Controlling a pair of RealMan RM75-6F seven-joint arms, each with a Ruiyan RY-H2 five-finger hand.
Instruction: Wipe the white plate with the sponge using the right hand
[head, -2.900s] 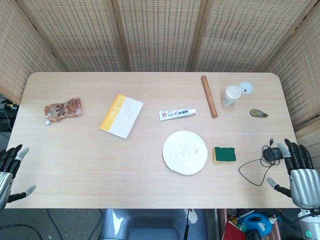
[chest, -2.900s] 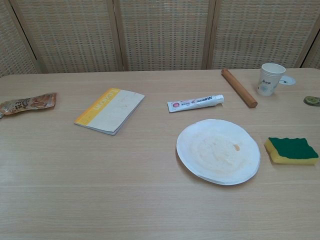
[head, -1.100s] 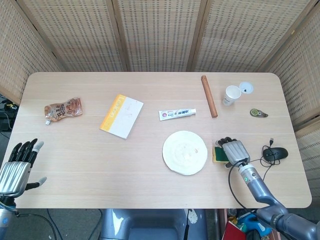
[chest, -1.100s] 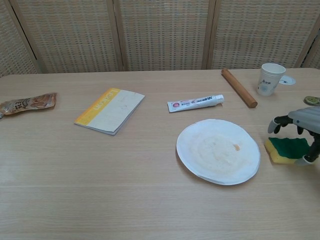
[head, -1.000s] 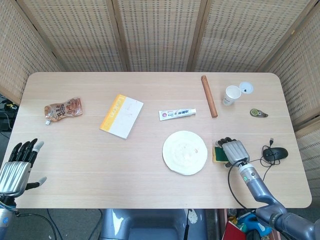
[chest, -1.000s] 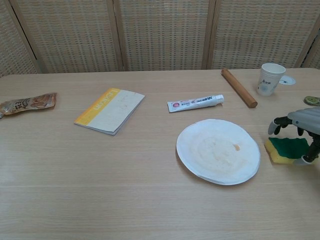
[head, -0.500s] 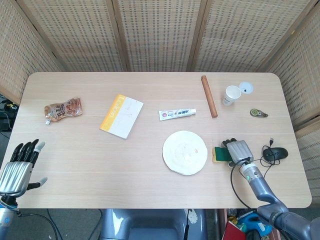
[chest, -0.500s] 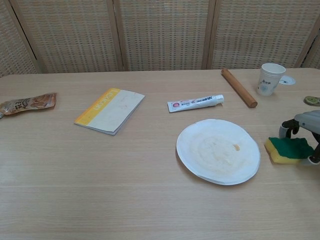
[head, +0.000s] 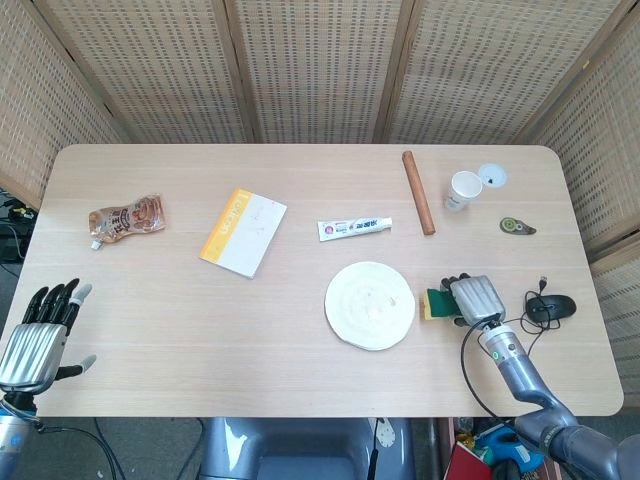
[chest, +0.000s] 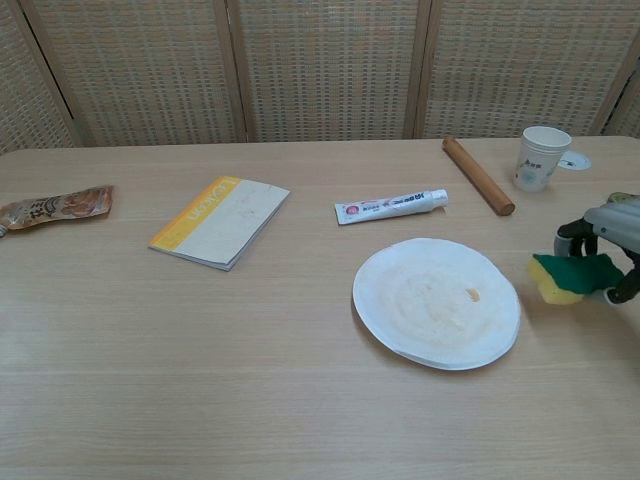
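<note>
Two hands show over a wide pale wooden bench (head: 300, 360), backed by woven screens. Near the bench's middle lies a yellow-edged notebook (head: 243, 232), flat and closed. To its right sits the white plate (head: 370, 305), round, with a small orange smear on its face in the chest view. Beyond the plate a wooden rolling pin (head: 418, 192) lies lengthwise, with a toothpaste tube (head: 354, 229) between it and the notebook. A brown snack pouch (head: 125, 218) rests far to the left. By the pin stands a paper cup (head: 464, 190).

At the plate's right edge, the right hand (head: 474, 298) grips the sponge (chest: 572, 276), green face up, yellow underneath, its fingers (chest: 570, 238) curled over it; in the chest view the sponge looks lifted off the bench, just beside the plate's rim. The left hand (head: 35, 339) hangs at the near left edge, fingers spread, holding nothing.
</note>
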